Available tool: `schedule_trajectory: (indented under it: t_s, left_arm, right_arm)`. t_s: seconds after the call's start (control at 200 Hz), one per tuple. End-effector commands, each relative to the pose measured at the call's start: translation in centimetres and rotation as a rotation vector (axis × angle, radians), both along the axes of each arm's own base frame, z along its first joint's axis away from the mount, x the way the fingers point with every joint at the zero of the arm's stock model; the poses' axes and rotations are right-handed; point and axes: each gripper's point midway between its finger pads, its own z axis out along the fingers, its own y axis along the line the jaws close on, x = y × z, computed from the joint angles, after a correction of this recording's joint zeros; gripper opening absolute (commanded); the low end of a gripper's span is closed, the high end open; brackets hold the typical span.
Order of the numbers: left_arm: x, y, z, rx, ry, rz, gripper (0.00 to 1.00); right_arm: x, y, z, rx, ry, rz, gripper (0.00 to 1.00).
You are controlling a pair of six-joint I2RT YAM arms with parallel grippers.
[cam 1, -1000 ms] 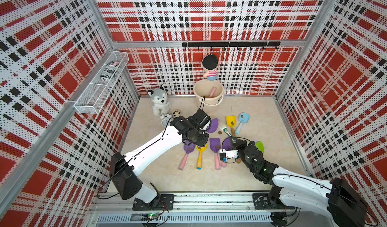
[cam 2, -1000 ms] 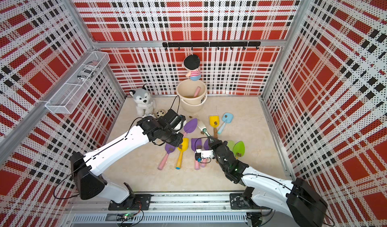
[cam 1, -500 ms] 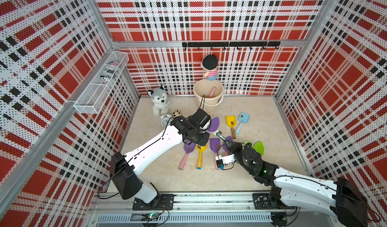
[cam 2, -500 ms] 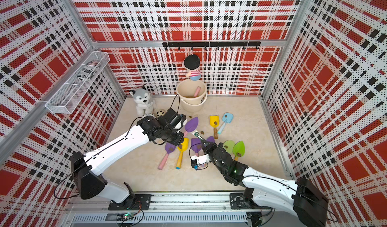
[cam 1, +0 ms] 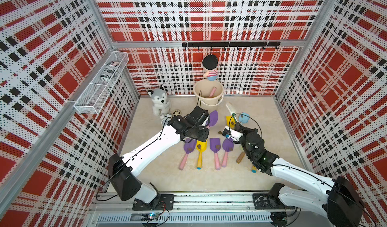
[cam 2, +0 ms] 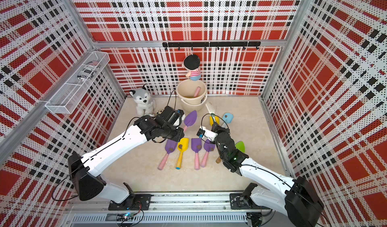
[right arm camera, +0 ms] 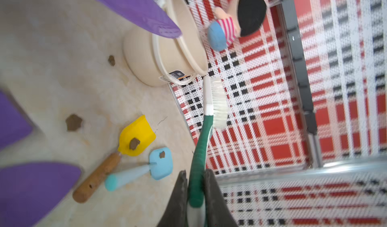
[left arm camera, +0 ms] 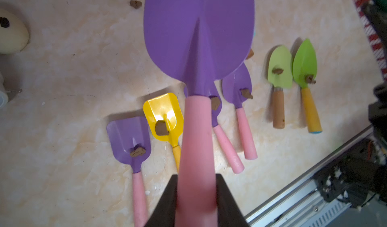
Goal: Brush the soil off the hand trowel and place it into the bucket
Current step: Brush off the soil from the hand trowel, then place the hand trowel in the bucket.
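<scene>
The left end effector (left arm camera: pixel 196 176) pinches the glossy purple trowel (left arm camera: pixel 199 37) by its smooth pink handle. The right end effector (right arm camera: pixel 195 173) pinches a green, white-bristled brush (right arm camera: pixel 217 102). The round cream bucket (cam 1: pixel 208 104) sits upper-centre in a top view, beyond both.

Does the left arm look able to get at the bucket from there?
Probably yes: the bucket stands just beyond the left gripper, top open, nothing between; the purple trowel it grips is close to it.
</scene>
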Motion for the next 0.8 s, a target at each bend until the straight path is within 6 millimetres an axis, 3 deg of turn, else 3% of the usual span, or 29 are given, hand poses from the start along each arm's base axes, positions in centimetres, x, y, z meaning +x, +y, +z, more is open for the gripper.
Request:
schedule_trajectory:
  t_s: [0.0,0.045,0.065,0.11,0.266,0.386,0.571,0.797]
  left_arm:
    - [5.5,-0.8,5.7,-0.288,-0.118,0.165,0.0]
    - [6.9,-1.2,7.1,-0.416,-0.109,0.193,0.0]
    - [7.6,-1.3,7.8,-0.472,-0.11,0.205,0.0]
    - [9.0,-1.4,9.0,-0.591,-0.099,0.24,0.0]
    - [13.4,-1.4,12.5,-0.84,-0.089,0.35,0.0]
    - [16.6,-1.4,12.5,-0.978,0.011,0.46,0.0]
    - [19.3,-3.3,14.3,-1.28,0.166,0.493,0.0]
    - [22.1,-4.8,12.6,-1.42,0.397,0.641,0.0]
  right_arm:
    - [0.6,-2.2,3.2,0.466,0.006,-0.15,0.0]
    - [0.7,-2.4,4.7,0.491,-0.021,-0.151,0.0]
    - [0.6,-3.0,3.8,0.627,0.025,-0.204,0.0]
    - [0.7,-3.6,3.9,0.719,0.052,-0.248,0.0]
    - [0.8,-5.1,3.0,0.846,0.188,-0.388,0.0]
    - [0.4,-5.2,2.6,0.885,0.241,-0.423,0.0]
    - [-0.4,-4.7,2.8,0.948,0.269,-0.363,0.0]
    - [-1.0,-4.7,2.3,0.953,0.306,-0.365,0.0]
